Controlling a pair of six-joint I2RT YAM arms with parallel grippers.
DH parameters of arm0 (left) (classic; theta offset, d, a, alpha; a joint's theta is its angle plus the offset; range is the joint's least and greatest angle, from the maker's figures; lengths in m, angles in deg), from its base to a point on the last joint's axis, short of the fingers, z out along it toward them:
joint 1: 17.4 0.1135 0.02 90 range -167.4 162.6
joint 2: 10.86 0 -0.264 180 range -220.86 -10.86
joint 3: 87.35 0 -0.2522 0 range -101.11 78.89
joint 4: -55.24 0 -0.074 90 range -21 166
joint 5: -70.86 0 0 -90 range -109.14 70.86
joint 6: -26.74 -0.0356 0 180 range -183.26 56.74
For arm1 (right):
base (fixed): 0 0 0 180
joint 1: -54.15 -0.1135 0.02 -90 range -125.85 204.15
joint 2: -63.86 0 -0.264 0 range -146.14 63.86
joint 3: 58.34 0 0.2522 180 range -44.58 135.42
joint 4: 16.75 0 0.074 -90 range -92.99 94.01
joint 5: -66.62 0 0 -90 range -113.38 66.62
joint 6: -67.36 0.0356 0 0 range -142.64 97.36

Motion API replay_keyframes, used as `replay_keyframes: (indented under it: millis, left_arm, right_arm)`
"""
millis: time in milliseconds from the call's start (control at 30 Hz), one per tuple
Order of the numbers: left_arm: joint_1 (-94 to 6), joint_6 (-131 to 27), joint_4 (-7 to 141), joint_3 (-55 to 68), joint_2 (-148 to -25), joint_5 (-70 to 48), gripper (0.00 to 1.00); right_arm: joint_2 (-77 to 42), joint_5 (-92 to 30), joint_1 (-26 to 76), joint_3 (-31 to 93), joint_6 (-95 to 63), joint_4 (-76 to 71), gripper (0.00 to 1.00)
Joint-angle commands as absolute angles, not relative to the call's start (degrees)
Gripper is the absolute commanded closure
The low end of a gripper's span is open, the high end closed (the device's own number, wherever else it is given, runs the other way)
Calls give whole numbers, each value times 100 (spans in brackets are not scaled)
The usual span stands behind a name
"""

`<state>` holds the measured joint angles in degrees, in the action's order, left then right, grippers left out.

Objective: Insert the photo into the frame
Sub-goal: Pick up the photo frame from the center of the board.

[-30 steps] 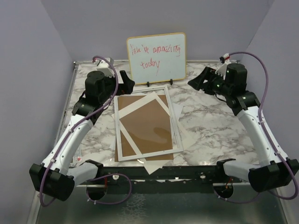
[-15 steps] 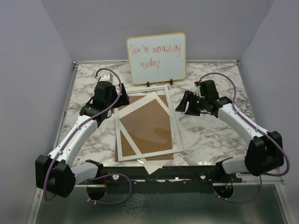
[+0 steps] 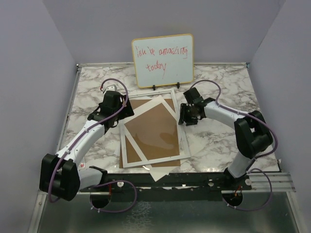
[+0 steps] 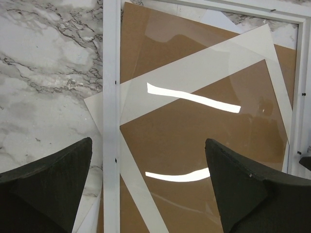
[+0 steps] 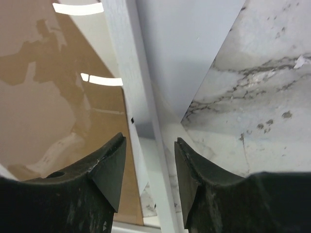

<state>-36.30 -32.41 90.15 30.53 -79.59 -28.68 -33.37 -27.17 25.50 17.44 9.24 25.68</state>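
Two grippers are set over opposite long sides of the frame (image 4: 111,97), which lies flat in the middle of the counter (image 3: 218,131) on top of the brown backing board (image 4: 184,141) and the skewed white mat (image 4: 194,80). The step in hand is judged to be taking hold of the frame, so that it can be lifted off the stack before the photo is fitted.

No printed face of the photo is seen in any view. A plain pale sheet (image 5: 194,43) juts out from under the frame's right rim and may be the photo lying face down, but that cannot be confirmed.

The right gripper (image 5: 149,160) is held with its jaws partly apart and the thin right rim between them. No firm clamp is seen, and contact cannot be told. The left gripper (image 4: 148,143) is spread wide above the left rim and the pane, and nothing is held by it.

For the next move, the right jaws would need to be brought together squarely on the narrow rim, without the pale sheet being pinched. A matching hold on the left side would be needed so that the frame is raised level.
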Motion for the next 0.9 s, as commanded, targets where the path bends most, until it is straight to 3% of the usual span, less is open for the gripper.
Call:
replay_keyframes:
  millis: [0,367,500,567,867]
  left_arm:
    - [-3648,-3162,9095,3108,-8080,-3021,1]
    - [-3632,-3103,9102,3204,-8239,-3150,1]
    - [-3624,-3092,9098,3160,-8298,-3187,1]
    - [-3621,-3112,9097,3116,-8330,-3188,1]
    - [-3621,-3461,9051,2894,-8431,-3025,1]
  right_arm:
    - [-3738,-2182,2430,2064,668,2759,53]
    - [-4081,-2297,2218,2159,251,2797,67]
    - [-4015,-1950,2172,2263,203,3079,92]
    - [-3801,-1735,2172,2242,237,3194,99]
    - [-1946,-1046,2174,1652,374,3952,99]
